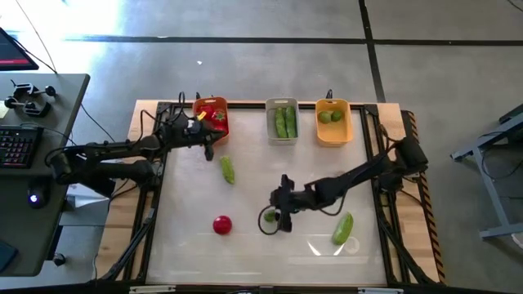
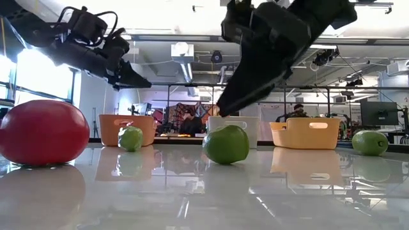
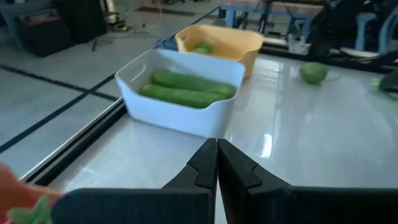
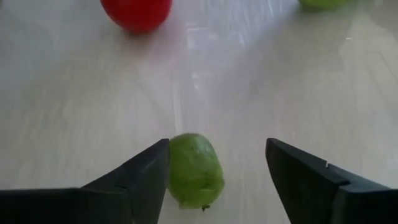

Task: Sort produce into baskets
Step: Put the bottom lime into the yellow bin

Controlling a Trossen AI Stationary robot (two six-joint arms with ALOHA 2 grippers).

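1. Right end effector (image 4: 217,180) low over the white worktop (image 1: 261,253), fingers spread wide, nothing gripped. A lime (image 4: 194,169) lies between them, touching or nearly touching one finger (image 4: 146,171), well clear of the other.
2. High view puts that lime (image 1: 270,216) at mid-worktop, near side, with the right end effector (image 1: 282,214) directly over it.
3. Left end effector (image 1: 206,149) hovers at the far left, just beside the orange-red basket (image 1: 211,129); its fingers (image 3: 208,165) are pressed together and empty.
4. Baskets in a row along the far edge: the orange-red one holds red peppers, the pale grey basket (image 1: 282,140) two cucumbers, the yellow-orange basket (image 1: 333,135) limes.
5. Loose produce: a tomato (image 1: 222,224) at near left, a cucumber (image 1: 227,170) toward the far left, another cucumber (image 1: 342,229) at near right.
6. Step in hand, as I read it: the right arm is lining up to grasp the lime, bound for the yellow-orange basket.
7. Next move calls for centring the lime between the fingers, since it sits off to one side, then closing gently; a round fruit on a glossy worktop may roll away if one finger strikes it first.
8. Lift clear afterwards, carry to the far right, release over the limes.
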